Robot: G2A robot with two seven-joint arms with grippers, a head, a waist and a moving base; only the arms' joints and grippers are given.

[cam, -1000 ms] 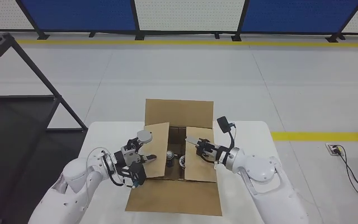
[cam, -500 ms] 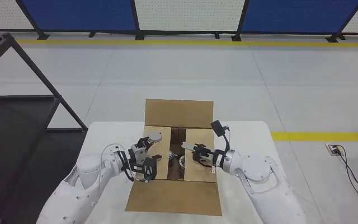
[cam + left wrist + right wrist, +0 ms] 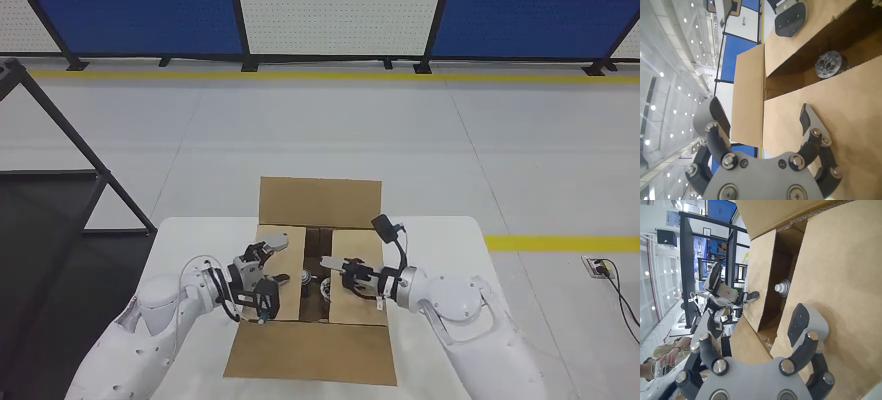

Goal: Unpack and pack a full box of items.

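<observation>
On the counter (image 3: 445, 240) stands the box (image 3: 320, 205), and everything here is placed by it. At the box's left side the left claw (image 3: 268, 270) (image 3: 761, 111) is spread and pinches nothing. One finger lies flat on the left flap (image 3: 290, 250) and the other is held up in the air above that flap. The flap is folded inward over the box, close to level. Along the box's middle, from its near wall to its far wall, runs a narrow open slot between the two side flaps. This slot is what the coming move depends on, since each flap's free edge lies toward it from the claw on that flap. Down in the slot stand the packed things, a spray can (image 3: 782, 288) with a white cap toward the left flap and a dark holed disc (image 3: 828, 64) beside it toward the right flap. Both sit below the flap edges. At the box's right side the right flap (image 3: 352, 243) is folded in the same way, and the right claw (image 3: 340, 270) (image 3: 755, 321) rests on it. This claw is spread too and grips nothing, with one pad against the cardboard. Each claw is nearest its own flap, so the closing looks like a job for both arms, pressing down and inward toward the slot. The long front and rear flaps of the box are not yet folded.
</observation>
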